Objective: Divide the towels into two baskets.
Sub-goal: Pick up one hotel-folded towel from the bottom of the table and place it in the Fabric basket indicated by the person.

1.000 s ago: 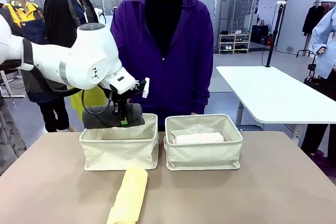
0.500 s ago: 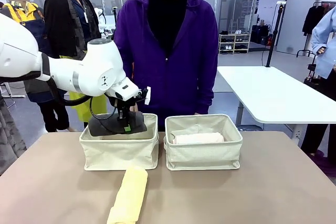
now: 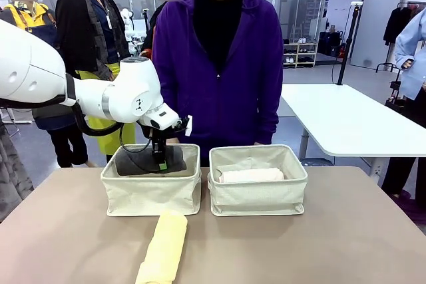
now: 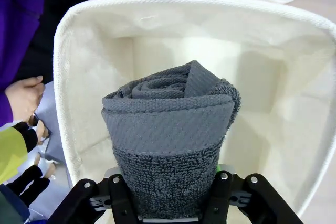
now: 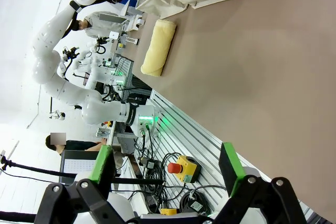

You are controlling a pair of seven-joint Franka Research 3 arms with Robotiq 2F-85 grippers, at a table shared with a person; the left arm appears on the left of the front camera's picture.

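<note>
The left claw [image 4: 170, 199] flanked a rolled grey terry towel [image 4: 168, 124] in a canvas basket [image 4: 65, 77], grip unclear; right claw [image 5: 167, 154] gaped.

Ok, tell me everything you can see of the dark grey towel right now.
The dark grey towel is soft terry rolled into a thick cylinder. The left wrist view shows its spiral end and a smoother woven band across the loops. It sits roughly level, high in the mouth of the left basket, with its top showing just above the rim. It is not resting on the basket floor. The left claw straddles it from above, one finger on each side. I cannot tell whether they are squeezing it.
</note>
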